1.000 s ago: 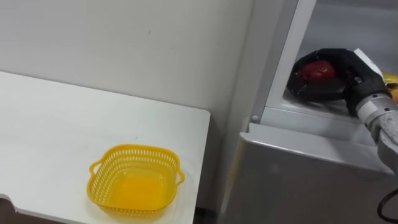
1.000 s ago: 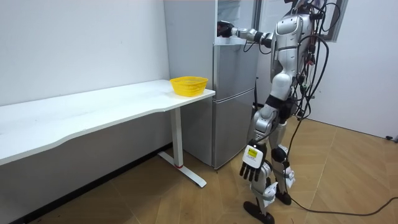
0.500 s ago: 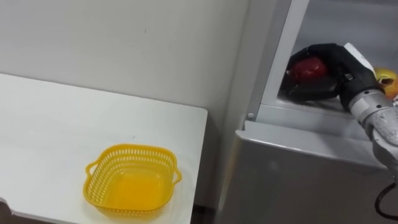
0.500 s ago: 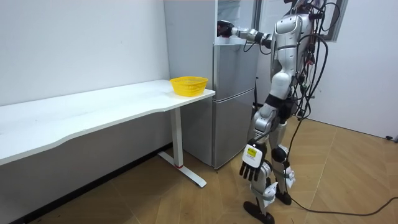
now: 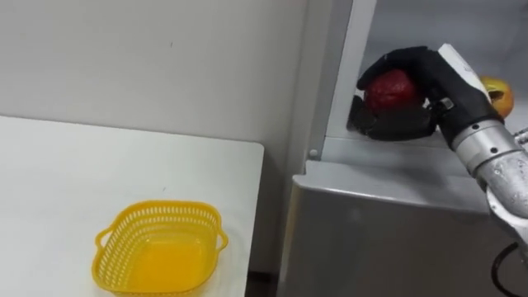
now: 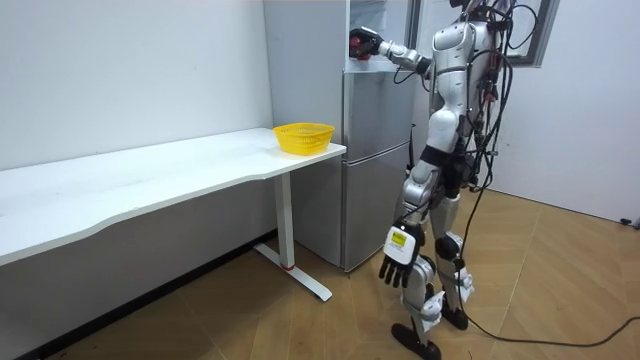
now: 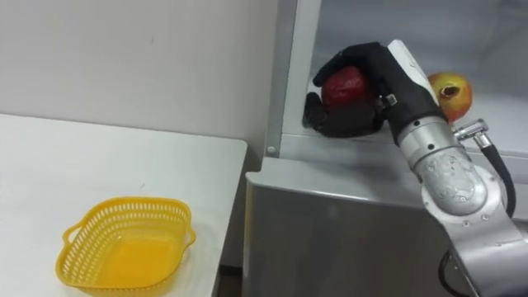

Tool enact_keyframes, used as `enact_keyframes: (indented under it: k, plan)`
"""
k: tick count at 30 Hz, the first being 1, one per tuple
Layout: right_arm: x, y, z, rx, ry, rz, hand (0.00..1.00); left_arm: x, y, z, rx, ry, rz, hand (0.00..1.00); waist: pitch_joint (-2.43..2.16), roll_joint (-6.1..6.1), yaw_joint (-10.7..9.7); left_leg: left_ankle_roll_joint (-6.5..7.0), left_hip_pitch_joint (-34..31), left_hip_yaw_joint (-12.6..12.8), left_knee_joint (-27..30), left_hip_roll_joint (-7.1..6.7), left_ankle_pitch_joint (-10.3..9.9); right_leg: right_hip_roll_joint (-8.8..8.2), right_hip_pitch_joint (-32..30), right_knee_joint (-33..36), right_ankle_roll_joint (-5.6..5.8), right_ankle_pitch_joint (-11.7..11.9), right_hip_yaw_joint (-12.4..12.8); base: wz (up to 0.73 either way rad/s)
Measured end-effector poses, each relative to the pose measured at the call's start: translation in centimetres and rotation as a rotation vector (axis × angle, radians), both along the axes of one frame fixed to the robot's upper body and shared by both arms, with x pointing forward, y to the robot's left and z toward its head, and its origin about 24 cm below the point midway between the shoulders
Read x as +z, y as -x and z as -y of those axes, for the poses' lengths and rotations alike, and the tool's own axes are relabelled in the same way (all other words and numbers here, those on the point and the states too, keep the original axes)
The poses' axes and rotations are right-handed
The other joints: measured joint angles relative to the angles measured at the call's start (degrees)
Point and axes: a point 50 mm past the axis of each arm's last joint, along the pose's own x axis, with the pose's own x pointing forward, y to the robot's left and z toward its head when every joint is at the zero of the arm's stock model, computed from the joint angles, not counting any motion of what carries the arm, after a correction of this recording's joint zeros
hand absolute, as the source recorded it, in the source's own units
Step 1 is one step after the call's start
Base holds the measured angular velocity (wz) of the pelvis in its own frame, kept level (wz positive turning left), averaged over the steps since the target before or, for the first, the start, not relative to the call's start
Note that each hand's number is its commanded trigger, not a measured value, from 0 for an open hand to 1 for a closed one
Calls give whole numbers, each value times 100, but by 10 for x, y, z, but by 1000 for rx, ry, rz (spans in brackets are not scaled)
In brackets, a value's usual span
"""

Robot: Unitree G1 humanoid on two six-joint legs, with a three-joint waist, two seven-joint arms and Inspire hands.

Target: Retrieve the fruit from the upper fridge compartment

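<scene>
Inside the upper compartment of the fridge (image 5: 371,231), the right hand (image 5: 436,78) is clamped on a round, glossy red apple (image 5: 389,89), with dark fingers over its top and the thumb beneath. Just behind the hand sits a yellow-red apple (image 7: 450,92), partly hidden by the wrist. Well below and left of the hand, a yellow perforated plastic basket (image 5: 158,209) stands on the white tabletop (image 5: 82,165), its smooth floor bare. The left hand (image 6: 397,262) hangs by the leg, fingers relaxed

Right hand (image 7: 375,78): blk, white tag at back. Forearm silver, cylindrical, dark cable at wrist. Left hand (image 6: 397,262): blk, tagged. Torso silver-grey, blk cables.
</scene>
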Motion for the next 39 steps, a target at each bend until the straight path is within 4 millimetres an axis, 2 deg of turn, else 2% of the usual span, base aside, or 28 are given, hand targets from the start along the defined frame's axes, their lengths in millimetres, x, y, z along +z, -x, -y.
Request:
enact_keyframes:
  k: [5,8,11,12,13,14,15,16,17,18,19,20,21,22,24,25,26,27,31,34,39]
  plan:
    - [5,15,-9,34,16,65,100,-1,-2,1,1,-7,23,0,-1,-1,-34,0,47,-29,-47,30,0,33,-19,3,0,0,67,-10]
    - [6,25,-17,60,30,102,100,-1,1,1,2,-13,23,0,-1,1,-31,0,176,-274,-100,53,1,66,-5,97,0,0,48,-20]
    - [10,38,-24,73,69,160,100,-1,1,2,2,-14,26,0,-7,30,-141,-3,302,-494,-160,86,6,86,20,261,0,-1,-92,-2]
    - [10,42,-26,80,73,172,100,-1,-1,2,-2,-13,36,0,9,95,-165,-8,436,-736,-216,203,17,129,-182,685,-2,-64,-114,-32]
    - [10,50,-28,98,58,195,100,1,-4,-3,-8,-24,53,0,-7,130,-116,-15,490,-1188,-236,305,17,341,-460,623,-67,-208,172,-59]
    - [13,54,-33,123,44,222,100,2,-3,-7,-2,-34,58,0,-23,107,-80,-25,477,-1316,-227,364,12,473,-604,259,-199,-95,382,-87]
    - [22,67,-44,192,15,293,100,3,5,-12,27,-50,38,0,-34,11,-100,-238,429,-1210,-184,420,-70,544,-755,-305,-612,797,251,-30]
    - [23,78,-48,233,-11,339,100,1,11,-7,42,-40,17,0,-46,139,-362,-526,451,-910,-150,578,-207,571,-660,-134,-495,816,-144,8]
    - [23,82,-49,246,-27,353,100,0,11,-5,34,-31,15,0,-36,149,-433,-529,494,-661,-213,620,-203,560,-588,-113,-494,812,-185,49]
    - [24,85,-50,264,-53,368,100,-1,9,-2,18,-21,17,0,-20,129,-449,-497,549,-257,-423,629,-164,536,-445,-124,-482,804,-23,31]
    - [26,86,-49,279,-72,383,100,-1,5,0,0,-17,27,0,19,137,-465,-407,473,-92,-560,654,58,547,-341,-124,-395,743,73,18]
    - [26,87,-49,286,-89,382,100,-1,5,0,-2,-18,28,0,31,147,-440,-357,491,-26,-515,644,44,554,-301,-126,-354,703,108,18]
    - [24,88,-49,301,-119,381,100,-1,5,0,-5,-27,28,0,3,90,-445,-350,497,-56,-510,612,49,542,-292,-125,-324,661,178,13]
    - [23,91,-48,313,-143,385,100,-1,5,1,-6,-29,31,0,24,23,-430,-330,463,-73,-475,541,45,528,-294,-122,-319,659,223,17]
    - [22,95,-49,335,-158,391,100,-2,7,5,-2,-17,26,0,28,2,-434,-277,358,-133,-372,481,14,518,-318,-122,-294,643,207,18]
    - [22,98,-49,347,-161,401,100,-4,10,8,1,-3,20,0,34,20,-439,-246,301,-157,-340,422,-18,474,-319,-120,-232,599,208,14]
    - [22,100,-48,347,-161,408,100,-4,11,11,3,8,16,0,46,49,-423,-232,294,-155,-325,404,-29,460,-318,-120,-220,590,215,8]
    - [23,103,-48,350,-169,421,100,-5,13,14,6,27,11,0,34,112,-413,-212,279,-158,-294,377,-45,435,-315,-114,-203,579,218,0]
    - [23,109,-51,362,-189,468,100,-6,25,19,17,66,-20,0,19,276,-450,-187,268,-139,-240,293,-43,369,-306,-113,-231,501,266,0]
    - [17,109,-46,332,-200,452,100,-7,29,20,25,71,-30,0,-5,313,-443,-184,277,-143,-238,289,-37,368,-290,-112,-229,490,279,0]
    - [16,110,-33,253,-225,478,100,-7,31,22,26,82,-29,0,-2,312,-500,-182,279,-157,-240,287,-38,369,-283,-112,-222,460,299,2]
